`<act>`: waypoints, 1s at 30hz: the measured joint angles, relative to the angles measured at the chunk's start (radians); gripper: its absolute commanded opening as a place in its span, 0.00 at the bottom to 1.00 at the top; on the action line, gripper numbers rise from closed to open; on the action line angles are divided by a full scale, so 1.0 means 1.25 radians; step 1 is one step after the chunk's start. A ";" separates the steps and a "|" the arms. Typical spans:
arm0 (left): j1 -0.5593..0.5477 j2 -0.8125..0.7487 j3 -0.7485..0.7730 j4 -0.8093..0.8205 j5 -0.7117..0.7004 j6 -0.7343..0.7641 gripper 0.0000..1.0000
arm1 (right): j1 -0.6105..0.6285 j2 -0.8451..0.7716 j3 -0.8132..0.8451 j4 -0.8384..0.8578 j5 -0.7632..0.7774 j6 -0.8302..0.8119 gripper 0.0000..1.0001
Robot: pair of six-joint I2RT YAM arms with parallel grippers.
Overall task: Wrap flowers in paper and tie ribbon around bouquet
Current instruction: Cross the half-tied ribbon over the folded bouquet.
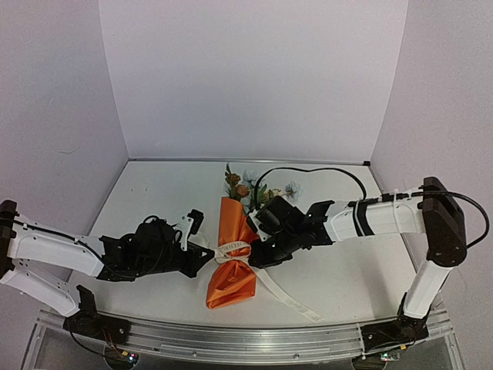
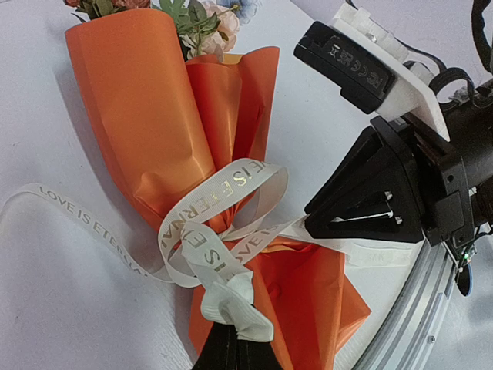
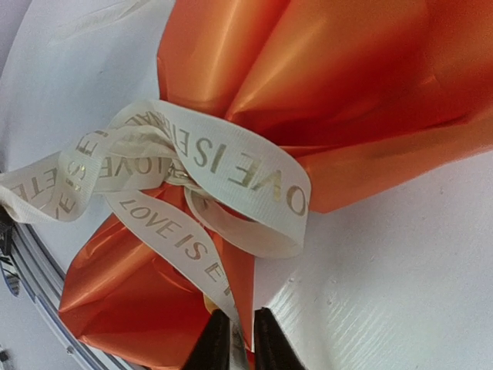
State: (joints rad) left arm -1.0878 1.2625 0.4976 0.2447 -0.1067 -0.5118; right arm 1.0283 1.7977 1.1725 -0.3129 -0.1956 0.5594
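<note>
At the centre of the table (image 1: 154, 208) the bouquet (image 1: 231, 284) lies flat, with the blossoms (image 1: 240, 189) pointing away from the arm bases. The ribbon (image 2: 231, 189) is looped round the pinched waist. On one side the left gripper (image 2: 231, 348) is clamped on the bunched ribbon end just beside the loops. Opposite it, the right gripper (image 3: 237, 339) has its fingers almost together, pinching a lettered strand. A loose tail trails toward the near edge.

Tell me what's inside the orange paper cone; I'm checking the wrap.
Blossoms and green leaves poke out of its open top; the stems are hidden by the paper.
</note>
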 measured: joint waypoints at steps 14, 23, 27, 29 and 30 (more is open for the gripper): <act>0.000 -0.036 -0.070 0.013 -0.009 -0.081 0.05 | 0.021 0.000 0.040 -0.008 0.081 0.154 0.00; 0.000 -0.036 -0.114 0.014 -0.017 -0.158 0.31 | 0.031 0.005 0.051 -0.033 0.100 0.189 0.00; 0.000 -0.039 -0.114 0.012 -0.020 -0.175 0.37 | 0.041 0.014 0.058 -0.033 0.102 0.192 0.00; 0.000 -0.062 -0.119 0.001 -0.023 -0.182 0.41 | 0.044 0.017 0.059 -0.034 0.103 0.194 0.00; 0.000 -0.084 -0.124 -0.006 -0.023 -0.185 0.42 | 0.045 0.018 0.059 -0.035 0.103 0.195 0.00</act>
State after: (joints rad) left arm -1.0878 1.1577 0.3431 0.2368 -0.1355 -0.7428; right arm 1.0841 1.8204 1.2457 -0.3561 -0.0668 0.8026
